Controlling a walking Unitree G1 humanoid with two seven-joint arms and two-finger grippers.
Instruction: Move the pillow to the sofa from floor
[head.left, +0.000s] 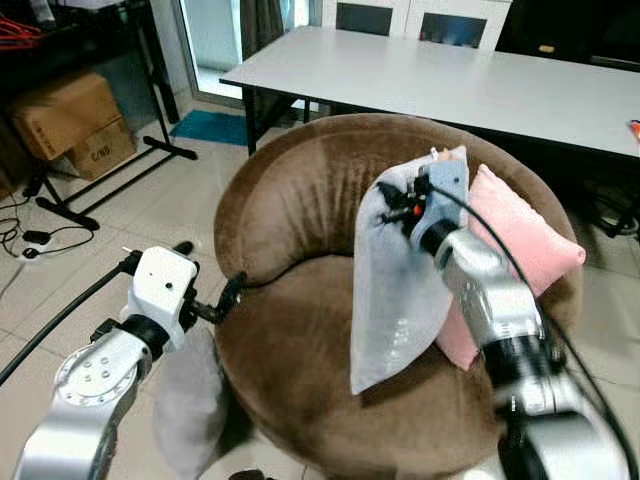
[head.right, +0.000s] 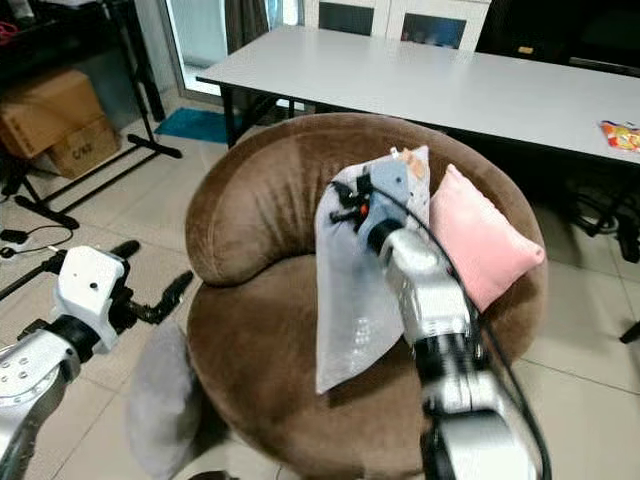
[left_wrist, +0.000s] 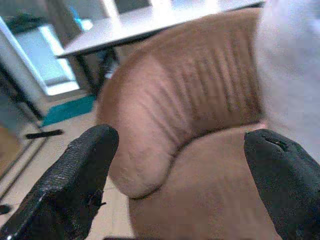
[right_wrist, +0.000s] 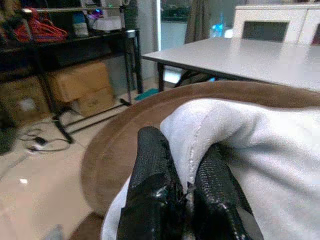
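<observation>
home living room | brown sofa (head.left: 300, 230) | white table (head.left: 450, 85) | cardboard boxes (head.left: 70, 125)

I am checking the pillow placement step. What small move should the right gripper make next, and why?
Probably open the right gripper and let go. Its fingers pinch the top edge of the grey pillow, whose lower corner already rests on the seat of the brown sofa, leaning beside the pink pillow.

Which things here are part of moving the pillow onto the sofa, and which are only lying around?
Part of the job:
- grey pillow, its top edge pinched by the right gripper
- brown sofa
- left gripper, open beside the sofa

Only lying about:
- pink pillow on the sofa
- second grey pillow on the floor
- white table
- cardboard boxes
</observation>
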